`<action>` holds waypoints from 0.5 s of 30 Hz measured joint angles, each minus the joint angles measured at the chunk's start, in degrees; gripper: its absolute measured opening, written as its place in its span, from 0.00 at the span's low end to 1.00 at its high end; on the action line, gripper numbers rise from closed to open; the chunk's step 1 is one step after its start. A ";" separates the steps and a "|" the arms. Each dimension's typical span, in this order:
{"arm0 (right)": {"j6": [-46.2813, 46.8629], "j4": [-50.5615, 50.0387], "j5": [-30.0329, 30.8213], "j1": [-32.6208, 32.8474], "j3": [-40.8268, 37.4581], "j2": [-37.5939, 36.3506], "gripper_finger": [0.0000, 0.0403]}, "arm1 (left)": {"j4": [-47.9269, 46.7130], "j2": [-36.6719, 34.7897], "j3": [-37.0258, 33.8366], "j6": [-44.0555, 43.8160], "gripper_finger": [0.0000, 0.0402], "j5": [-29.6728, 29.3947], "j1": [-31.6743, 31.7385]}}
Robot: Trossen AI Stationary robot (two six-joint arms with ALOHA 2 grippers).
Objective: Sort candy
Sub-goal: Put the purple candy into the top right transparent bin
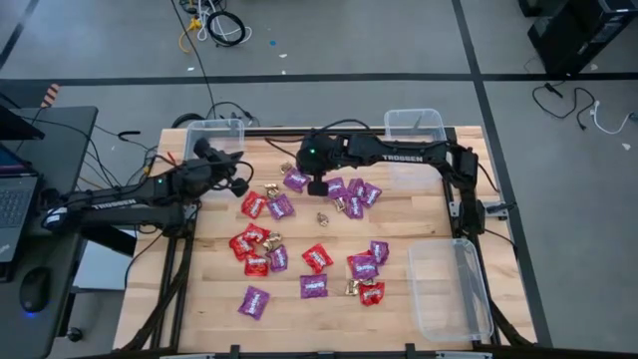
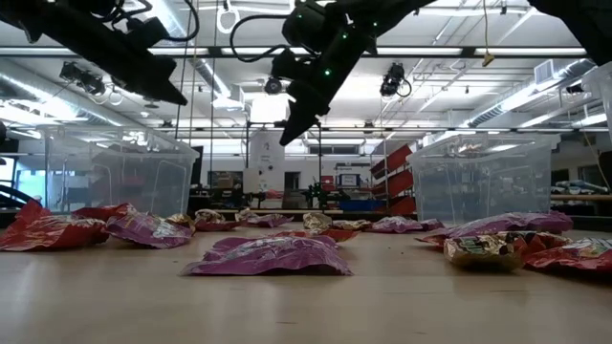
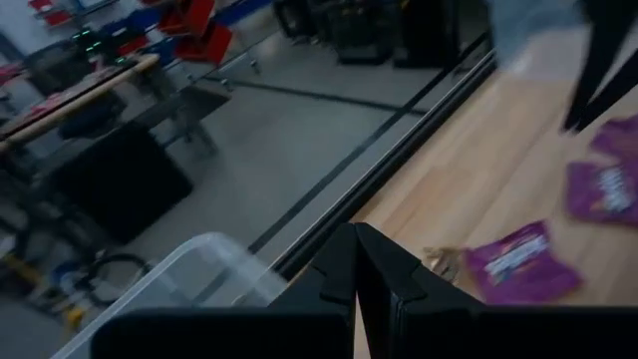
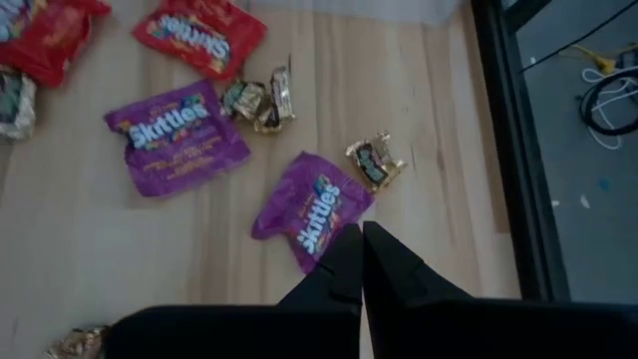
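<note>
Candy lies scattered across the middle of the table, red and purple packets mixed with small gold pieces, none of it in the clear bins. My right gripper hangs fully closed and empty above a purple packet near the far edge; my left gripper is closed and empty too, by the far-left bin. Descending with closed fingers, I would likely push that packet away instead of gripping it.

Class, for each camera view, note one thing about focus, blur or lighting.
High view: even light, candy sharp. Low view: bright ceiling lights behind, arms silhouetted, nearest purple packet soft. Left wrist view: room and packets blurred. Right wrist view: Skittles lettering on a purple packet readable, tool dark.
</note>
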 joint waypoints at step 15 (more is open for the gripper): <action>6.14 23.88 -1.29 0.07 -14.96 -0.11 0.00 | 2.29 -4.47 0.00 -1.46 0.02 6.53 0.00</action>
